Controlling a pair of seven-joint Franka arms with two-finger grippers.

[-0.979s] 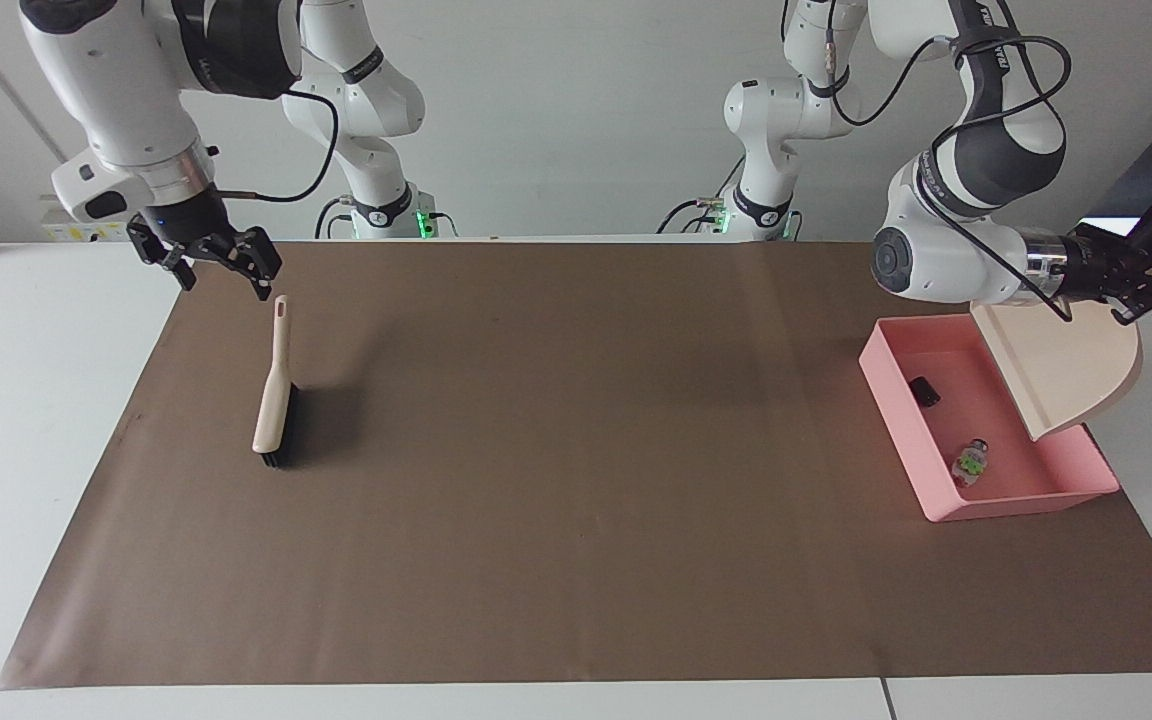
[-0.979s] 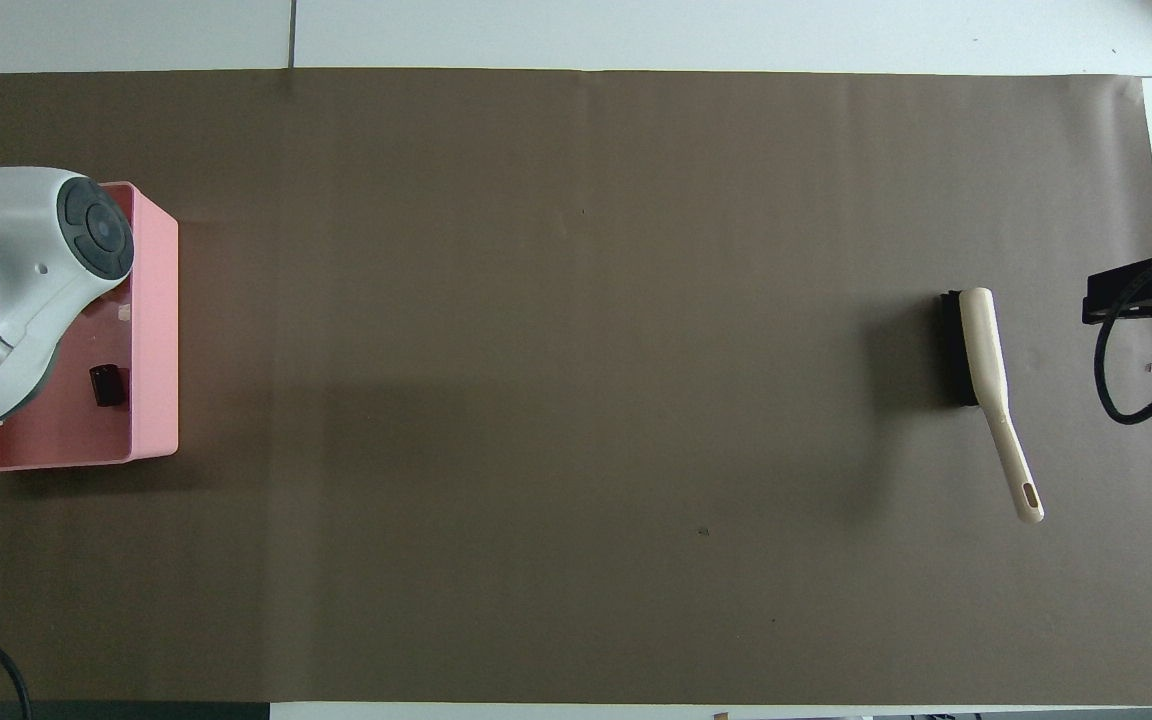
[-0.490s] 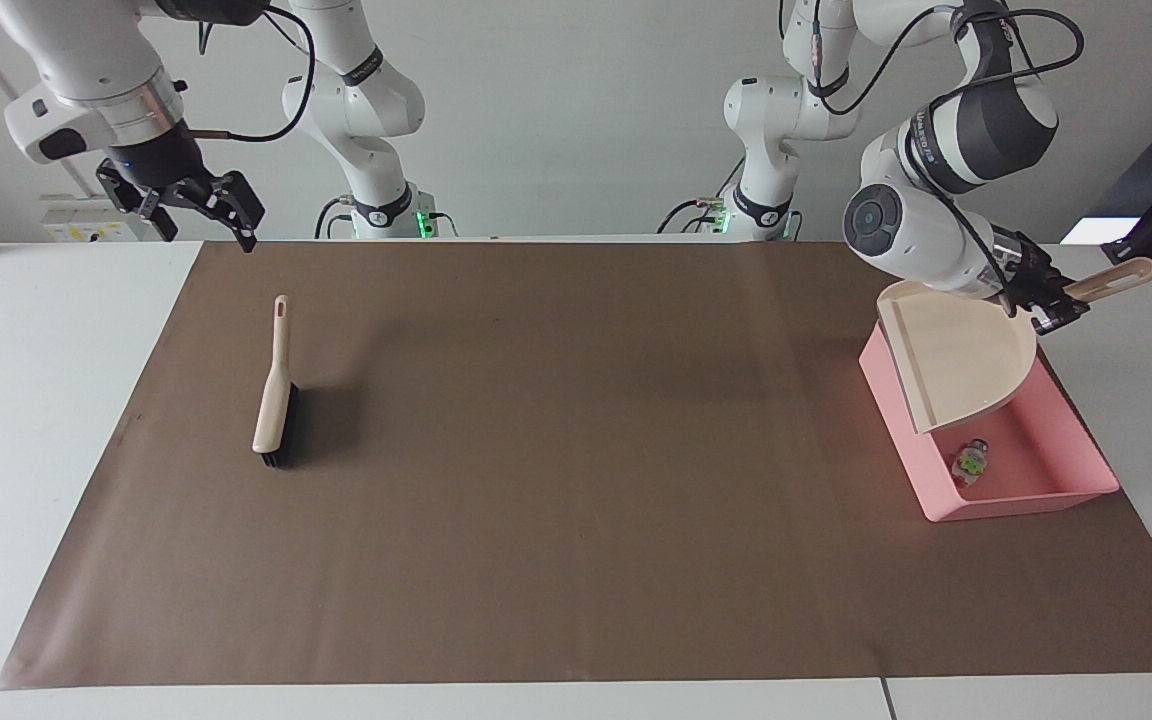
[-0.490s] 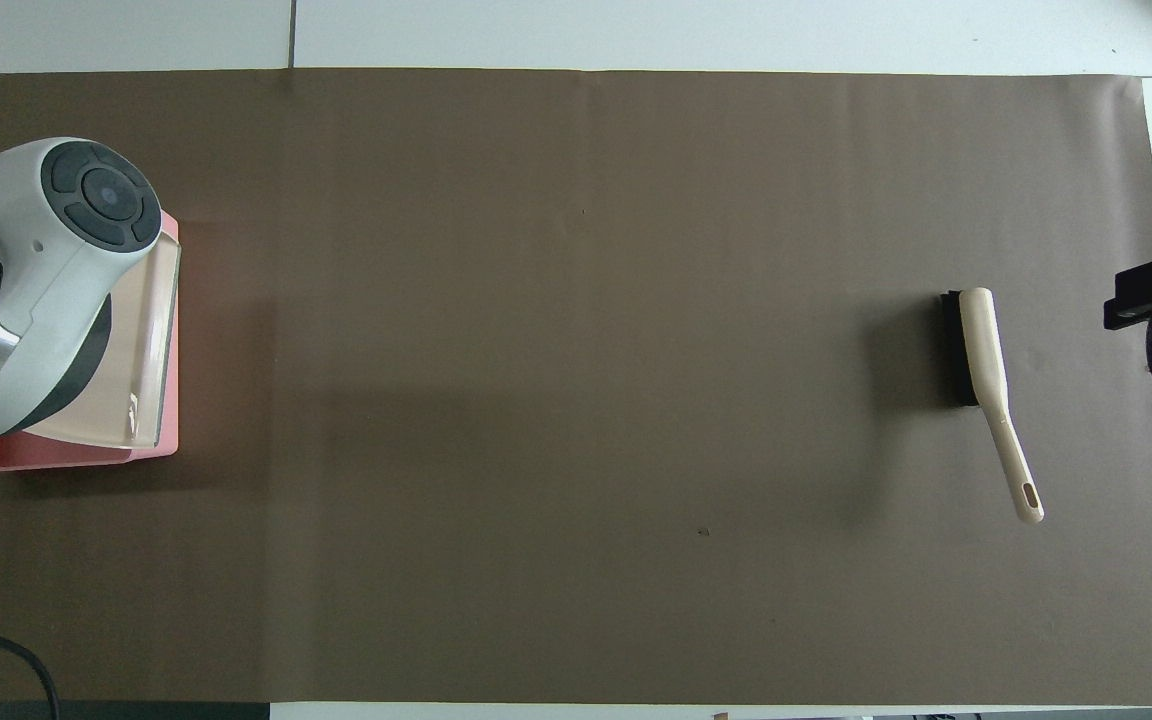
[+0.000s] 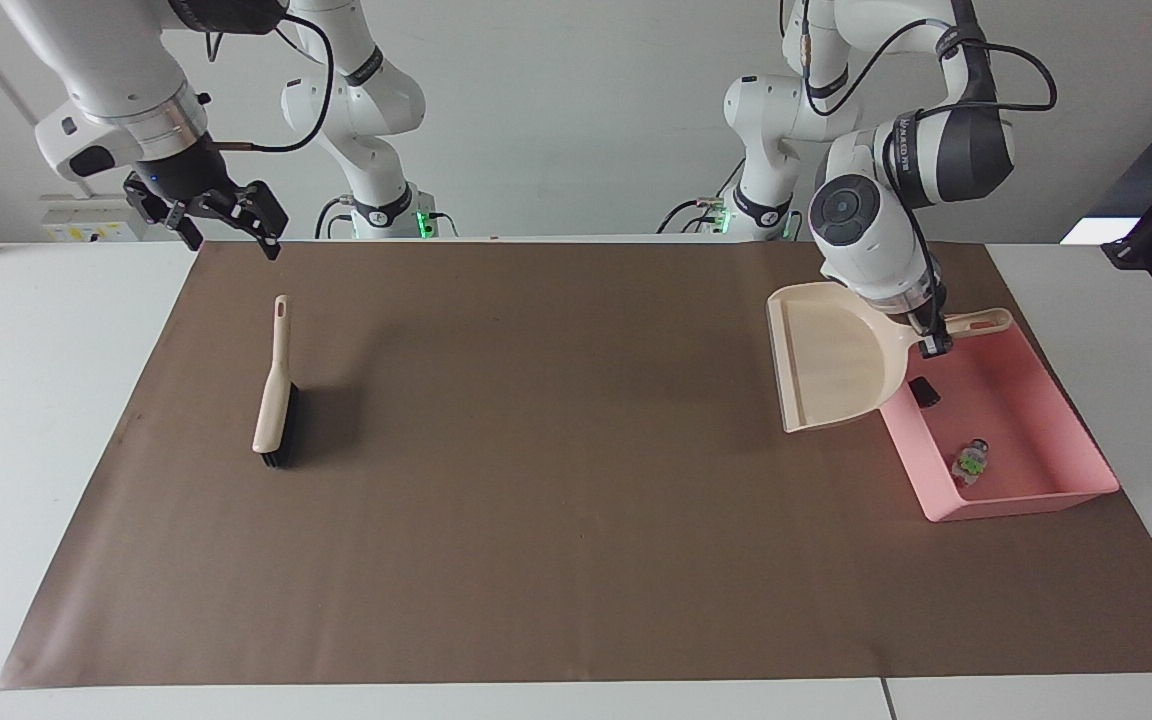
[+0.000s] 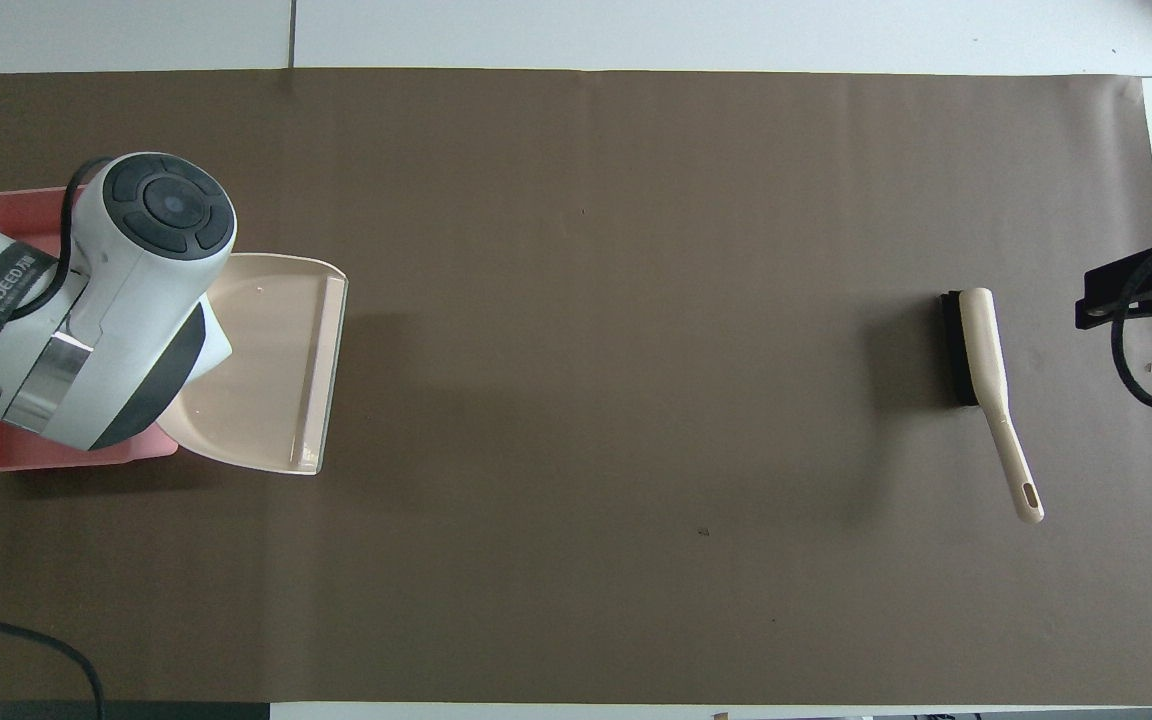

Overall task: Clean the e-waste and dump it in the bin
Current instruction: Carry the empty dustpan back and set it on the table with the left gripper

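While the left gripper point(image 5: 928, 335) stayed clamped on the handle of the beige dustpan point(image 5: 831, 355), the pan hung over the brown mat point(image 5: 556, 500), just beside the pink bin point(image 5: 1026, 490) at the left arm's end of the table. Inside the bin lay the e-waste: a small black block point(image 5: 924, 391) and a white-grey block with green bits point(image 5: 970, 464). The right gripper point(image 5: 219, 222) waited with fingers spread, raised near the brush point(image 5: 274, 390).
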